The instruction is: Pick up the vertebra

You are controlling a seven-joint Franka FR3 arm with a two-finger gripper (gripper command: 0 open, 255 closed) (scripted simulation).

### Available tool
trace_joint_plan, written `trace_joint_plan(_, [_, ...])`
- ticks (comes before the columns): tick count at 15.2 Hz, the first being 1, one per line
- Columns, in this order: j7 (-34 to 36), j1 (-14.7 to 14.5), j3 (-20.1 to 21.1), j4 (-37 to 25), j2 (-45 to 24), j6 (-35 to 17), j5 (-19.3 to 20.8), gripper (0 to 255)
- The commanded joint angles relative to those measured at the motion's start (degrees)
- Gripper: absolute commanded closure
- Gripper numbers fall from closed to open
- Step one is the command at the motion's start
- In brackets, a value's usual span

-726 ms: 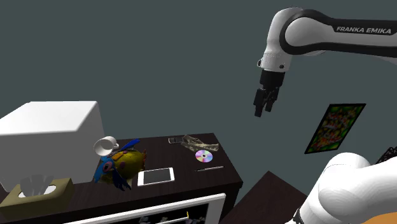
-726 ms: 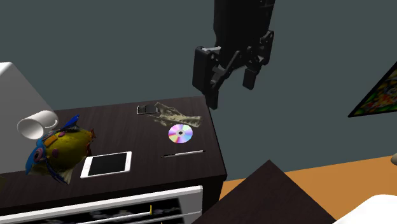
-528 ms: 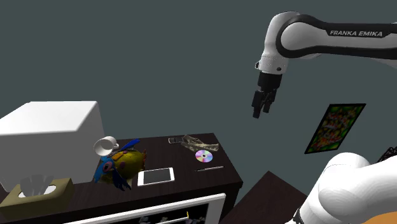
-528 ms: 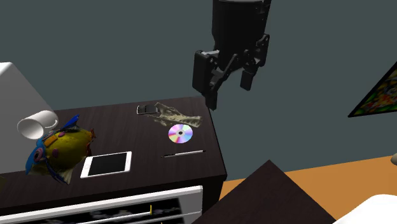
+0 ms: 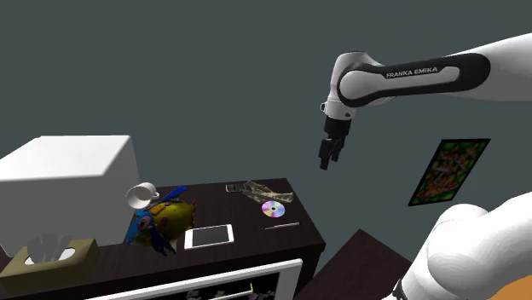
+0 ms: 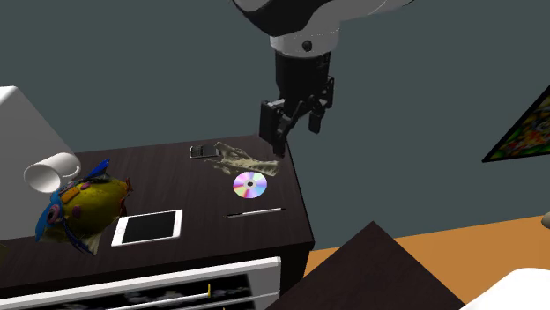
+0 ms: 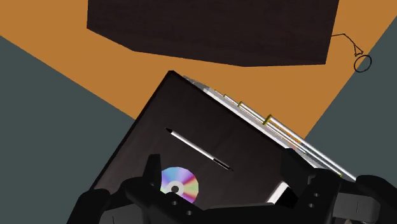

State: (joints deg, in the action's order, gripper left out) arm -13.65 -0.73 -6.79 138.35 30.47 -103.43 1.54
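Observation:
The vertebra (image 5: 259, 192) is a tan, knobbly bone lying near the back right corner of the dark table (image 5: 247, 217); it appears again in the second exterior view (image 6: 248, 160). My black gripper (image 5: 326, 158) hangs in the air above and to the shoulder view's right of it, past the table's edge. In the second exterior view the gripper (image 6: 293, 129) is just above the vertebra's right end, with its fingers (image 6: 269, 132) apart and nothing between them. In the wrist view the gripper (image 7: 221, 175) is open over the disc end of the table (image 7: 191, 121).
Beside the vertebra lie a shiny disc (image 6: 249, 185), a thin pen (image 6: 256, 212) and a small dark flat object (image 6: 201, 151). A white tablet (image 5: 209, 236), colourful fish toy (image 5: 162, 220), tipped mug (image 5: 141, 195), tissue box (image 5: 51, 258) and white box (image 5: 64, 175) fill the left. Another dark table (image 6: 375, 273) stands lower right.
The arm has swung toward the shoulder view's left and lower, bringing the gripper closer to the table's back right corner. The fingers stay apart. Nothing on the table has moved.

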Motion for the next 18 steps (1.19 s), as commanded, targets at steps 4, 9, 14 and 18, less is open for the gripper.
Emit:
trace_joint_plan(4, [-5.4, -0.7, -2.1, -0.8, -9.8, -9.3, 0.2, 0])
trace_joint_plan(9, [-10.9, -1.5, -3.6, -3.8, -20.5, -17.2, -0.9, 0])
trace_joint_plan(14, [-16.5, -1.9, -4.2, -8.7, -31.7, -23.5, -3.1, 0])
trace_joint_plan(18, [-20.9, -1.6, -3.8, -14.0, -40.7, -27.3, -5.2, 0])
